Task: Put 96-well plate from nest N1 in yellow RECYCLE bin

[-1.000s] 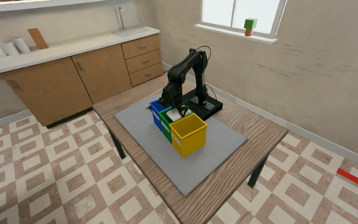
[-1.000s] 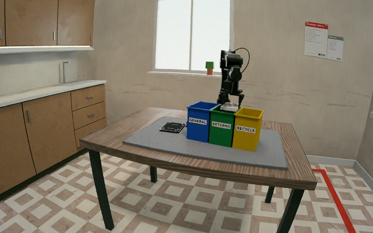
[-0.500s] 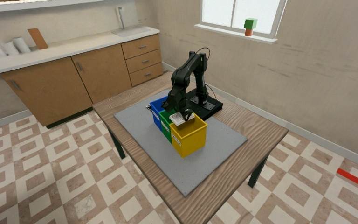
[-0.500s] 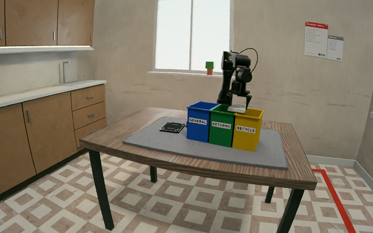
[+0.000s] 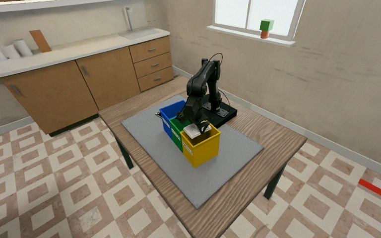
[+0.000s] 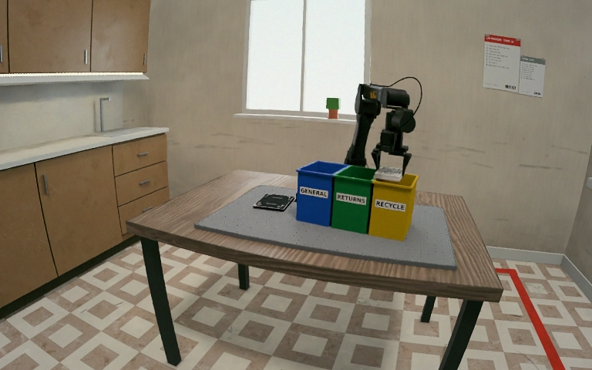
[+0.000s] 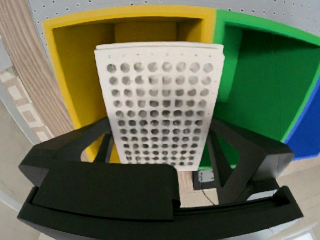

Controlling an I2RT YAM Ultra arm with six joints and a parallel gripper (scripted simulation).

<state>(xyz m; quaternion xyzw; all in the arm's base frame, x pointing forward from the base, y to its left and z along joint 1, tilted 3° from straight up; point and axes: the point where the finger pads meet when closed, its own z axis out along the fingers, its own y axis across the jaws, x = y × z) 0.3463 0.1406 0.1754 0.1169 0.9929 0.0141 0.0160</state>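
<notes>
My gripper (image 5: 198, 128) is shut on the white 96-well plate (image 5: 194, 130) and holds it level just above the rim of the yellow RECYCLE bin (image 5: 200, 145). In the exterior view the gripper (image 6: 389, 166) holds the plate (image 6: 388, 173) over the yellow bin (image 6: 391, 205), toward its green-bin side. In the wrist view the plate (image 7: 161, 108) lies over the yellow bin's opening (image 7: 80, 75), with its right edge near the wall shared with the green bin (image 7: 255, 85). The black plate nest N1 (image 6: 274, 202) lies empty on the mat, left of the blue bin.
The blue GENERAL bin (image 6: 317, 192), the green RETURNS bin (image 6: 352, 197) and the yellow bin stand upright in a touching row on the grey mat. The arm's base (image 5: 219, 110) sits behind the bins. The table edge runs close behind the base.
</notes>
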